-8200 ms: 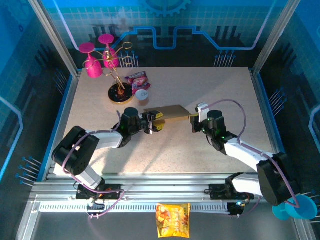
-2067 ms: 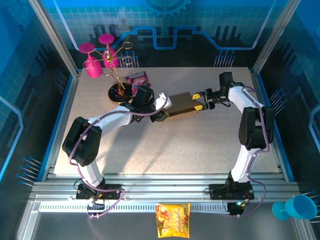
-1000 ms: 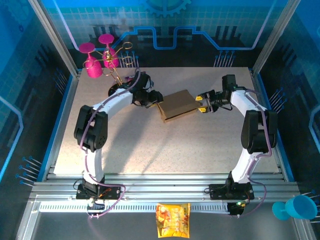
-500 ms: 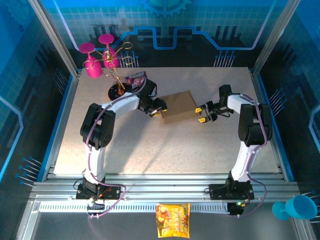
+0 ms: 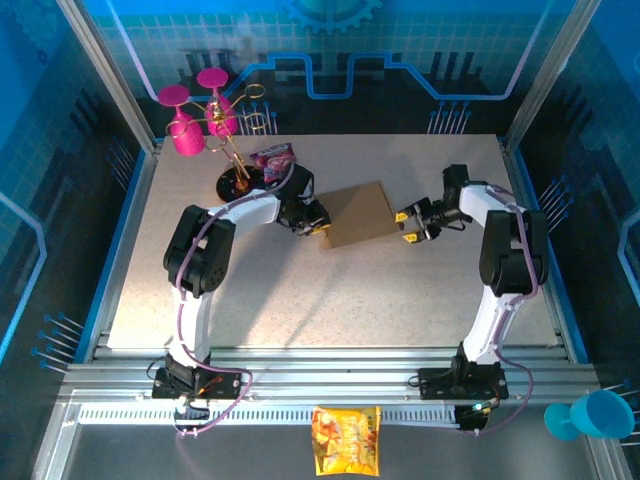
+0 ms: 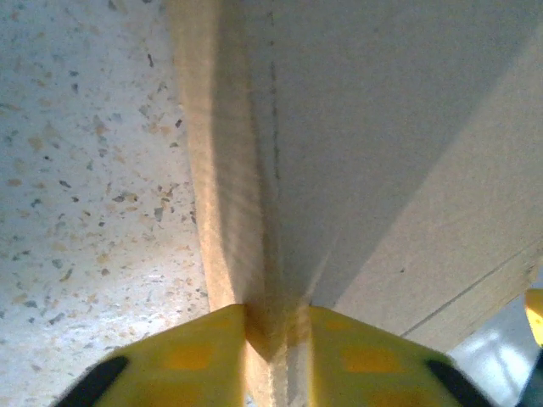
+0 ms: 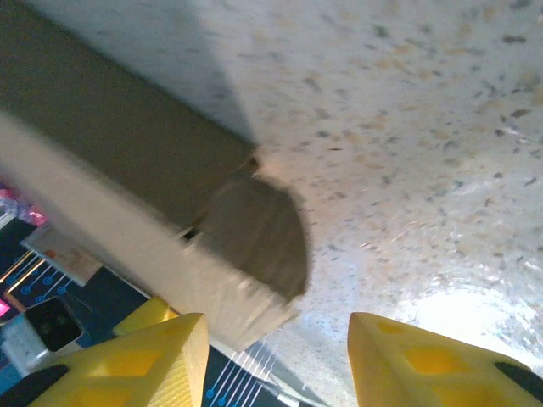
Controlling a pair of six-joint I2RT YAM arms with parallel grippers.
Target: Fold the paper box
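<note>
**A:** Jaws on the left arm: how do they stand?

**B:** Pinched together on an edge of the paper box (image 6: 365,153), with cardboard squeezed between the yellow fingers (image 6: 195,356).

**A:** And the right jaws?

**B:** Apart. The rounded end flap (image 7: 254,225) of the box lies just ahead of the gap between them.

**A:** Where does the box lie?

**B:** Flat on the speckled tabletop (image 5: 330,290), toward the far middle. The left arm is at its left edge and the right arm at its right end.

One plain brown cardboard box (image 5: 355,212); two pink goblets (image 5: 186,135); one black-based gold wire rack (image 5: 243,185); one pink snack packet (image 5: 273,157); one orange-yellow snack packet (image 5: 346,441); one blue cup (image 5: 597,412).
</note>
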